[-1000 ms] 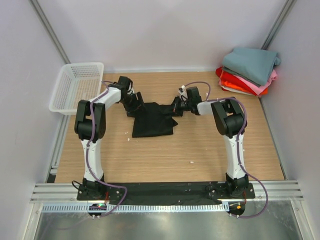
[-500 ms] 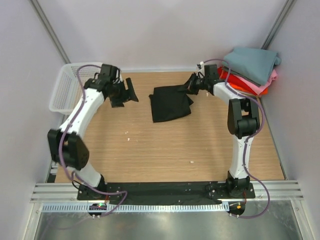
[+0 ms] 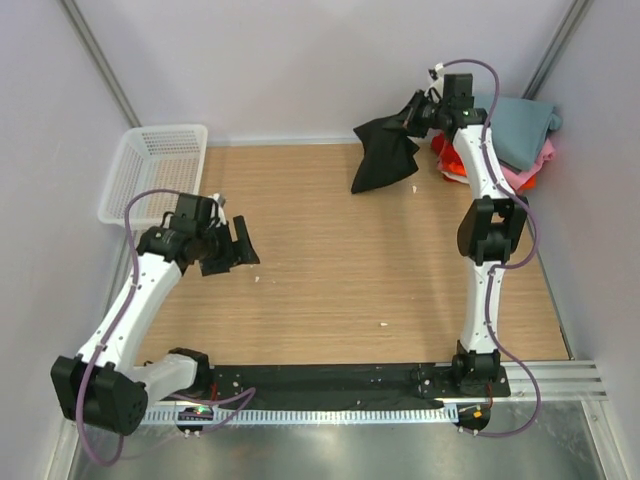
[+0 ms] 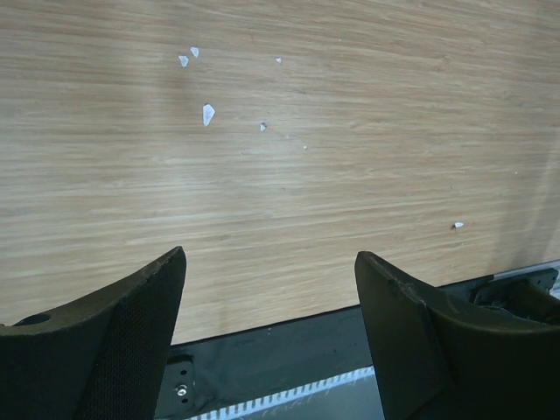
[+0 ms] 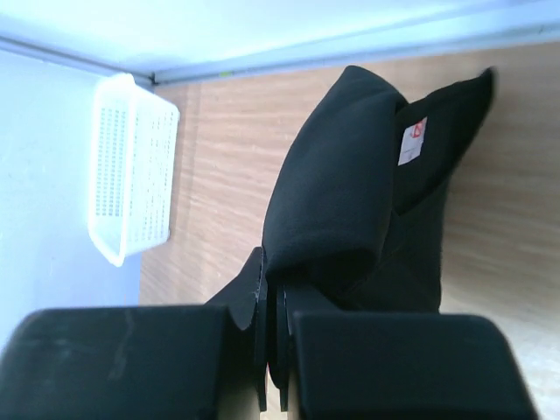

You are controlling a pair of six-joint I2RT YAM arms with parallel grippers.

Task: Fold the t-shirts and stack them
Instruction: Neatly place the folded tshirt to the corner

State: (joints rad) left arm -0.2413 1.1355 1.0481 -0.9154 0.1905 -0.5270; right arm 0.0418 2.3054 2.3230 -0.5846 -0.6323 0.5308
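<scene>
Two right fingers [image 5: 131, 359] pinch the black t-shirt [image 5: 337, 201], its likely label [image 5: 415, 140] visible only close-up; left fingers [image 4: 105, 341] apart.

left arm bends low, and the left hand [image 3: 232, 252] is wide open. right arm stretches far back, right hand [image 3: 410, 112] squeezed tight.

- Right wrist view: right gripper [image 5: 271, 293] tips buried in black t-shirt [image 5: 350, 175] fold.
- Top view: right arm [image 3: 484, 175] masks part of folded t-shirt stack [image 3: 520, 135].
- Left wrist view: left gripper [image 4: 267, 297] cropped at bottom edge; tabletop [image 4: 394, 131] specks [image 4: 208, 112] too small to identify.
</scene>
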